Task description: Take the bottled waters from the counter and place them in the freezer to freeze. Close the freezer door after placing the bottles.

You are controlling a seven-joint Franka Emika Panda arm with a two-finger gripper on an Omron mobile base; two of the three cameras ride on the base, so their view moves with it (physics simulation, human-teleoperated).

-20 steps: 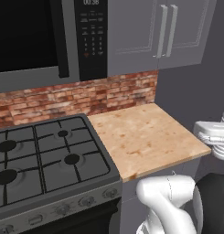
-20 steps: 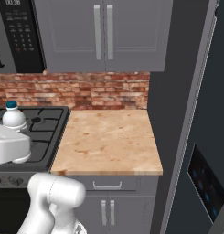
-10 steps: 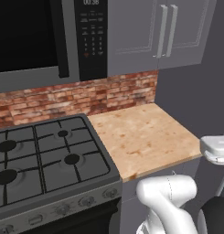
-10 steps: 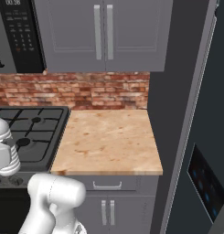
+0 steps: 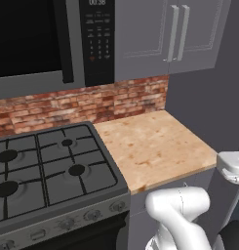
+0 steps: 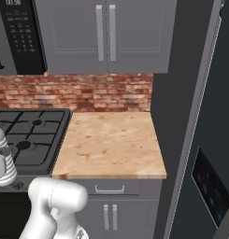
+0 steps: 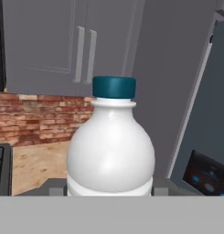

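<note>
Hand view: a whitish milk bottle (image 7: 111,151) with a blue cap (image 7: 114,87) stands upright between the two dark finger tips of the pincer (image 7: 109,188), which is clenched on its lower body and carries it clear of the bench. Behind it lie the grey wall cabinets (image 7: 63,41), the brick backsplash (image 7: 35,116) and, to the right, the slate-grey freezer door (image 7: 209,119) with its dark control panel (image 7: 207,176). Left base view: the tan wood-grain bench (image 5: 150,144) sits between the black gas stove (image 5: 48,171) and the freezer side, below a grey wall cabinet. Right base view: the same bench (image 6: 111,144) adjoins the freezer (image 6: 181,112), whose door (image 6: 216,140) appears at the right edge
</note>
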